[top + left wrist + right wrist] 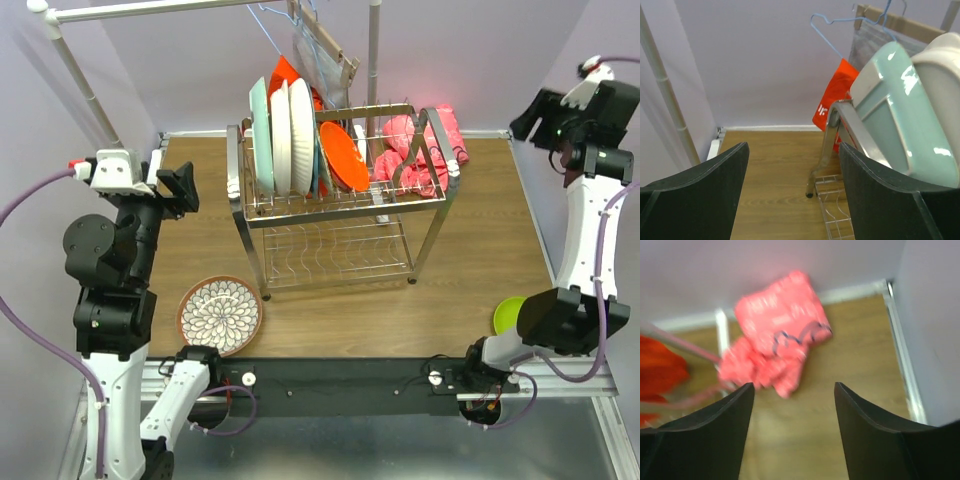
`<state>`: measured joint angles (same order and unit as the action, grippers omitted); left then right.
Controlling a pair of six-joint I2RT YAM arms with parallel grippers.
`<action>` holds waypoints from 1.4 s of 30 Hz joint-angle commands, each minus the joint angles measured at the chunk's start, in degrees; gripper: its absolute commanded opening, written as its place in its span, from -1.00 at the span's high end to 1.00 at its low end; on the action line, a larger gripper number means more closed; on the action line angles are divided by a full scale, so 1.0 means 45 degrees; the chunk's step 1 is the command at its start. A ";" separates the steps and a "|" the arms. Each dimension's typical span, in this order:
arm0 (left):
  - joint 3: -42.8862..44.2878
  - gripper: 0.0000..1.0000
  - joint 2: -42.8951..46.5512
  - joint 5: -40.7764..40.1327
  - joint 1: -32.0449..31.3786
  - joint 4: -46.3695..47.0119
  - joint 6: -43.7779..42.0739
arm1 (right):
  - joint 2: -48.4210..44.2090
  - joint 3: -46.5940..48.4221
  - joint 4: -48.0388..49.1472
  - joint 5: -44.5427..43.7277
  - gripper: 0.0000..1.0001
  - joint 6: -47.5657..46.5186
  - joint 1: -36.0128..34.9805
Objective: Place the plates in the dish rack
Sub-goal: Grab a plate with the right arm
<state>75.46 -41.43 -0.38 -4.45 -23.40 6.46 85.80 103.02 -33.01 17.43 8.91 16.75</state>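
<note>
Brown wooden table point(480, 250), lilac walls. The chrome wire dish rack point(437, 160) sits far-centre with upright plates point(300, 140) slotted in. My left claw point(792, 150) and right claw point(793, 387) are both spread and empty. I'd pinch the brown floral round plate point(220, 315), near-left, by its rim. The lime green round plate point(507, 314) waits near-right.

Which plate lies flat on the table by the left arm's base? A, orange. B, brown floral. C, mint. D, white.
B: the floral plate lies flat on the table; the orange plate, mint plate and white plate stand in the rack.
</note>
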 commanded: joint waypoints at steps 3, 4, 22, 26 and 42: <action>-0.1727 -0.64 0.1100 -0.1067 0.0070 -0.0679 0.1337 | 0.0756 -0.1020 -0.5836 0.1750 -0.68 -0.8022 0.0828; -0.1846 -0.64 0.1159 -0.1087 0.0070 -0.0699 0.1415 | 0.1357 -0.0922 -0.6775 0.1519 -0.85 -0.9716 0.0847; -0.2335 -0.64 0.1218 -0.0306 0.0070 -0.2222 0.2275 | 0.3042 -0.5412 -1.0339 -0.2388 -0.99 -2.3100 0.2524; -0.2355 -0.64 0.1218 -0.0305 0.0070 -0.2398 0.2412 | 0.3490 -0.6194 -1.0339 -0.3753 -0.75 -2.5413 0.3170; -0.2316 -0.64 0.0827 -0.0228 0.0070 -0.2554 0.1943 | 0.5151 -0.7093 -1.0300 -0.3932 -0.59 -2.7683 0.3777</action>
<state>64.79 -38.52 -2.72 -4.45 -34.06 15.66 106.37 72.05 -76.03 0.93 -112.01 33.45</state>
